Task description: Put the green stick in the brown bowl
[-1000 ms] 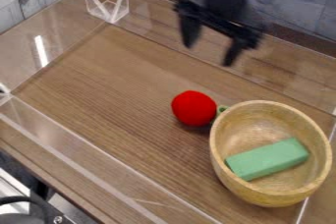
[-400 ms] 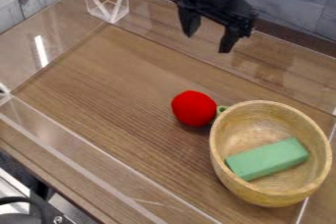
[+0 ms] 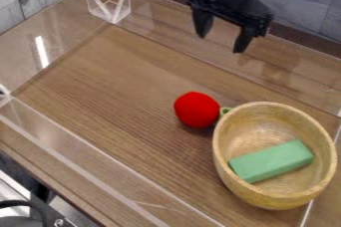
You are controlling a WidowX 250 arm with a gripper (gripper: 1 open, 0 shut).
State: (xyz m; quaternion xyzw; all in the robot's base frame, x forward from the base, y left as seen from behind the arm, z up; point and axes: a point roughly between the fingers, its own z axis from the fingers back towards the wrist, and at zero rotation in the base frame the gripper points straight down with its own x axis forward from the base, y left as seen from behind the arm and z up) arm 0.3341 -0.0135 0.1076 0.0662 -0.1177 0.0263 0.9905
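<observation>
Now the green stick (image 3: pixel 270 161) inside the bowl (image 3: pixel 236 179)

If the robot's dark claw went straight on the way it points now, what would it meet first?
Likely the bare brown wooden tabletop beneath the dark claw, which seems to point down; its height is unclear from this view.

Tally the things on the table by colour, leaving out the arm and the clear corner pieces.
Red: 1, the ball
Green: 1, the stick, in the bowl
Tan: 1, the bowl
Total: 3
</observation>
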